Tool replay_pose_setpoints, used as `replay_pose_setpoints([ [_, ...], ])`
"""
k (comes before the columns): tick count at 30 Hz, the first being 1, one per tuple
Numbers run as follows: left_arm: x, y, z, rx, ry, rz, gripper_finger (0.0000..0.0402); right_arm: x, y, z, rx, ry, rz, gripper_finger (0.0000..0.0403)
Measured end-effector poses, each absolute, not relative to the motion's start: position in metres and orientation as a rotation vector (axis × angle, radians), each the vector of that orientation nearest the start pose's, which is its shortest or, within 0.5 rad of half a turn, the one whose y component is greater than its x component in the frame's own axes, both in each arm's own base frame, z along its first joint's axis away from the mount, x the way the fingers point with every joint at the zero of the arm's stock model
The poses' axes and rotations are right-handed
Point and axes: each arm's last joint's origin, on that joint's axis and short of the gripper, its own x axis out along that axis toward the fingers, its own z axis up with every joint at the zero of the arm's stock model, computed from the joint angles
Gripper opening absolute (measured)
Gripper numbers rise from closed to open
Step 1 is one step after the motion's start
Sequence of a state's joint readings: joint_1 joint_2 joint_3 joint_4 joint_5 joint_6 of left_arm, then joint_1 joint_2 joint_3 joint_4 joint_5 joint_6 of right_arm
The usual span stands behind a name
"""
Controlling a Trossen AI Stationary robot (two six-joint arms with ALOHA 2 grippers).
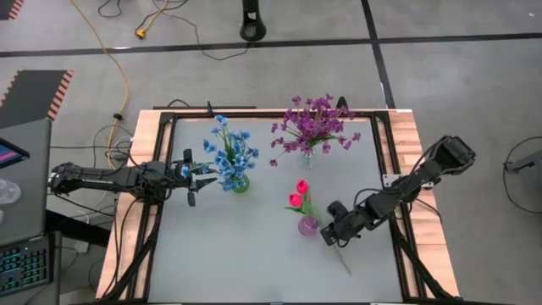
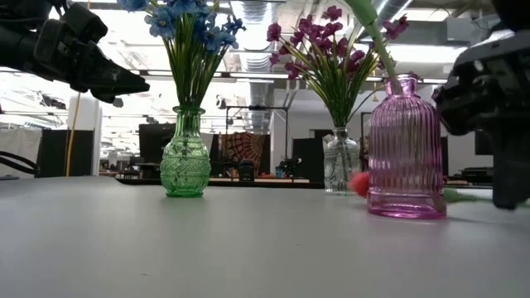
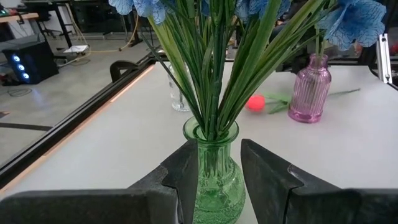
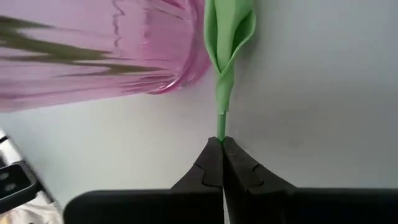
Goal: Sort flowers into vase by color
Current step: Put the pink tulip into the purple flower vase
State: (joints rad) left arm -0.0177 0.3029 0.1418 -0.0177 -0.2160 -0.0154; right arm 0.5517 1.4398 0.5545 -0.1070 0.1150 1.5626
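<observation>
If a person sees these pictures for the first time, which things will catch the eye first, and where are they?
Three glass vases stand out on the grey table: a green vase of blue flowers near the left gripper, a clear vase of purple flowers at the far side, and a pink vase with pink-red buds toward the right. Beside the pink vase, the right gripper is shut on a thin green stem lying on the table.

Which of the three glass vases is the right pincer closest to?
The ribbed pink glass vase. The right pincer, shut on a green flower stem, is beside it; the green vase and clear vase stand farther off.
</observation>
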Motion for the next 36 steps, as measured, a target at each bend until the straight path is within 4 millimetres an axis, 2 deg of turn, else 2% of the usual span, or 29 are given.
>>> replay_pose_setpoints([
  [11,0.114,0.004,0.185,0.006,0.177,0.199,0.011,0.178,0.114,0.165,1.057,0.939,-0.446,0.0019],
  [21,0.114,0.004,0.185,0.006,0.176,0.199,0.011,0.161,0.112,0.192,1.022,0.697,-0.428,0.0018],
  [36,0.114,0.004,0.185,0.005,0.176,0.199,0.011,0.141,0.114,0.212,0.911,0.381,-0.437,0.0018],
])
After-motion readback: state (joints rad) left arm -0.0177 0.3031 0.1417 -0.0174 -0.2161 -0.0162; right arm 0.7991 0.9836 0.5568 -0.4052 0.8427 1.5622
